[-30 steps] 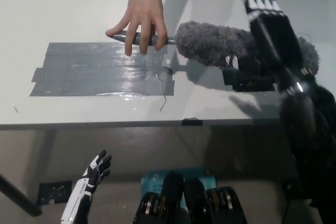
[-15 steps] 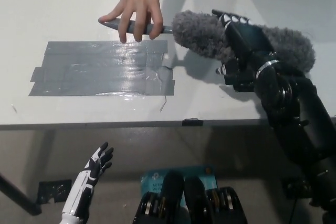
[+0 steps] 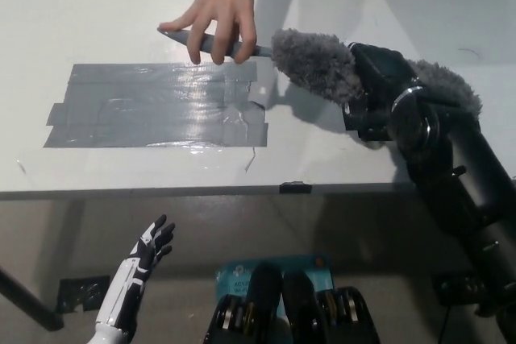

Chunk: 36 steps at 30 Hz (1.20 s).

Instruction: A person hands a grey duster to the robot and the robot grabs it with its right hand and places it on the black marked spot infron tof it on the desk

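Grey duster (image 3: 318, 66) is held above the white desk (image 3: 97, 14), handle pointing to picture left, fluffy head to the right. Middle of the fluffy head is covered by the black right hand (image 3: 379, 86) — only the left lobe and a tuft at the far right show. Handle is partly hidden too, under the fingers of a person's hand (image 3: 222, 2) that comes in from the top edge and grips it near the middle; the handle tip pokes out to the left of that hand.

Right hand sits over the head of the duster, wrapped on top of it and touching the fluff. Its fingers are on the far side and hard to make out against the black arm, so I can't tell whether it's closed on the duster or just resting on it.

Grey tape patch (image 3: 157, 106) lies flat on the desk, just below the handle and left of the duster head — glare on its surface. A dark patch on the desk under the right hand is mostly hidden.

White left hand (image 3: 141, 267) hangs below the desk edge at lower left, fingers apart, holding nothing.
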Tool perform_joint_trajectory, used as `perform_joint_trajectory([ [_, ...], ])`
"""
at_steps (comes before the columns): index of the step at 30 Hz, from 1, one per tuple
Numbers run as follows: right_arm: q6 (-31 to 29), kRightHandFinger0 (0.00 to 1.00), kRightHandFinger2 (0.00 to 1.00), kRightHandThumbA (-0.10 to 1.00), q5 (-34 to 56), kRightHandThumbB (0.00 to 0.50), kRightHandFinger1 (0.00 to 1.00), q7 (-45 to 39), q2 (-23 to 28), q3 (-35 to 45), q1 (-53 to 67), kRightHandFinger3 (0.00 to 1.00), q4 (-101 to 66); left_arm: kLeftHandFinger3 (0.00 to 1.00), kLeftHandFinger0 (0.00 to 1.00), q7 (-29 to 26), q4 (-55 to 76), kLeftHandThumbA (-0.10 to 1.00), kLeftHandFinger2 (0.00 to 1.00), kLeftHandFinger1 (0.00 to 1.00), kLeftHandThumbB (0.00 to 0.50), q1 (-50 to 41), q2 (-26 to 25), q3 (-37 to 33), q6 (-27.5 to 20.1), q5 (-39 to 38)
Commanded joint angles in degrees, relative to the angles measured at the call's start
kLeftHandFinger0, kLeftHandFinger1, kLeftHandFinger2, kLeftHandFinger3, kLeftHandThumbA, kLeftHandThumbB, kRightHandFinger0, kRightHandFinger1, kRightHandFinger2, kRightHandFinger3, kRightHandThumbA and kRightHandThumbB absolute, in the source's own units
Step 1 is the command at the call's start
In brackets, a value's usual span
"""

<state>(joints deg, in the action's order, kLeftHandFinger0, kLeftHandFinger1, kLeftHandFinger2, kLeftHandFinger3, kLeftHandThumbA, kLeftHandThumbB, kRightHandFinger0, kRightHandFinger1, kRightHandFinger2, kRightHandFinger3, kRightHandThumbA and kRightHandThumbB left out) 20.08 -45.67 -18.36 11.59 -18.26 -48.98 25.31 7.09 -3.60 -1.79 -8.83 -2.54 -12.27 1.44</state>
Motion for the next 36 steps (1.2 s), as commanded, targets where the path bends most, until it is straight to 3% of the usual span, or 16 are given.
perform_joint_trajectory([
  [1, -9.4, 0.00, 0.84, -0.10, -2.3, 0.178, 0.45, 29.2, -1.6, 2.8, -1.3, 0.97, 3.3, 1.00, 1.00, 1.1, 1.7, 1.00, 1.00, 1.00, 0.276, 1.0, -1.3, -0.3, -0.4, 0.2],
  [5, -11.9, 0.00, 0.87, -0.10, -2.0, 0.185, 0.44, 32.5, -1.2, 2.8, -0.8, 0.89, 2.0, 1.00, 1.00, 1.2, 1.6, 1.00, 1.00, 1.00, 0.273, 1.2, -1.2, -0.2, -0.1, -0.1],
  [9, -12.7, 0.00, 0.89, -0.10, -1.6, 0.155, 0.46, 33.9, -1.0, 3.3, -0.3, 0.89, 0.1, 1.00, 1.00, 1.1, 1.3, 1.00, 1.00, 1.00, 0.265, 1.3, -1.3, -0.3, -0.4, 0.1],
  [11, -12.0, 0.02, 0.93, -0.10, -1.7, 0.130, 0.54, 33.5, -0.9, 3.6, -0.1, 0.96, -1.8, 1.00, 1.00, 1.2, 1.4, 1.00, 1.00, 1.00, 0.259, 1.3, -1.2, -0.3, -0.1, 0.0],
  [13, -11.3, 0.02, 0.94, -0.10, -2.4, 0.143, 0.56, 34.0, -0.2, 3.9, -0.6, 1.00, -4.2, 1.00, 1.00, 1.4, 1.2, 1.00, 1.00, 1.00, 0.252, 2.0, -1.2, -0.1, 0.1, -0.6],
  [19, -10.4, 0.02, 0.96, -0.10, -1.6, 0.178, 0.57, 31.8, 3.1, 5.8, 0.0, 1.00, -10.0, 1.00, 1.00, 1.7, 1.2, 1.00, 1.00, 1.00, 0.223, 1.9, -1.5, 0.0, -0.2, -1.0],
  [20, -10.8, 0.01, 0.91, -0.10, -1.6, 0.184, 0.53, 32.4, 3.9, 6.0, -0.1, 0.99, -9.3, 1.00, 1.00, 1.6, 1.4, 1.00, 1.00, 1.00, 0.224, 1.8, -1.4, 0.0, 0.2, -1.1],
  [22, -12.0, 0.00, 0.89, -0.10, -1.3, 0.187, 0.45, 33.6, 5.6, 6.6, -0.4, 0.87, -7.5, 1.00, 1.00, 1.6, 1.7, 1.00, 1.00, 1.00, 0.223, 1.7, -1.4, 0.0, 0.6, -1.2],
  [25, -13.6, 0.00, 0.89, -0.10, -0.6, 0.165, 0.46, 34.8, 7.0, 7.0, -0.5, 0.90, -4.9, 1.00, 1.00, 1.7, 1.6, 1.00, 1.00, 1.00, 0.223, 1.8, -1.4, 0.1, 0.6, -1.5],
  [28, -14.7, 0.01, 0.89, -0.10, 0.3, 0.178, 0.49, 35.4, 7.6, 7.3, -0.7, 0.90, -2.3, 1.00, 1.00, 1.8, 1.7, 1.00, 1.00, 1.00, 0.229, 1.8, -1.5, 0.1, 0.9, -1.6],
  [31, -16.0, 0.00, 0.88, -0.10, 0.3, 0.181, 0.45, 37.1, 7.7, 6.7, -0.4, 0.85, 1.1, 1.00, 1.00, 1.6, 1.5, 0.99, 1.00, 1.00, 0.224, 1.8, -1.2, -0.1, 0.5, -1.4],
  [36, -17.0, 0.00, 0.92, -0.10, 1.6, 0.176, 0.48, 35.9, 7.0, 5.7, -1.1, 0.91, 5.9, 1.00, 1.00, 1.6, 1.7, 1.00, 1.00, 1.00, 0.222, 2.0, -1.2, 0.1, 0.9, -1.2],
])
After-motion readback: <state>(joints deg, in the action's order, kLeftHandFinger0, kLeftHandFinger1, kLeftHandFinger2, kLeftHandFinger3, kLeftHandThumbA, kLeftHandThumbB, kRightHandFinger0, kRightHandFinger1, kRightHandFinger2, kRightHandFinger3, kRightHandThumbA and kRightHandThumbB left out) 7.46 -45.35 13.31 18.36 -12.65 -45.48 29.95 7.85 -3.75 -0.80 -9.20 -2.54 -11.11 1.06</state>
